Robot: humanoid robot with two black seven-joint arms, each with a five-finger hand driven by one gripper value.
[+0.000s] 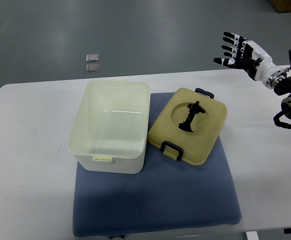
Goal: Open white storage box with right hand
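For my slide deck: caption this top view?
White plastic storage box open, yellowish lid beside it on blue mat; right hand raised, open.

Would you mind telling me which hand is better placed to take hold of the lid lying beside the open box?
The right hand: it hovers open just beyond the lid, right of the white storage box. No left hand shows.

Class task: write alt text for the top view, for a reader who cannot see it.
An open white storage box sits on a blue mat on a white table, its yellowish lid lying beside it to the right. The robot's right hand hovers open at upper right, holding nothing.
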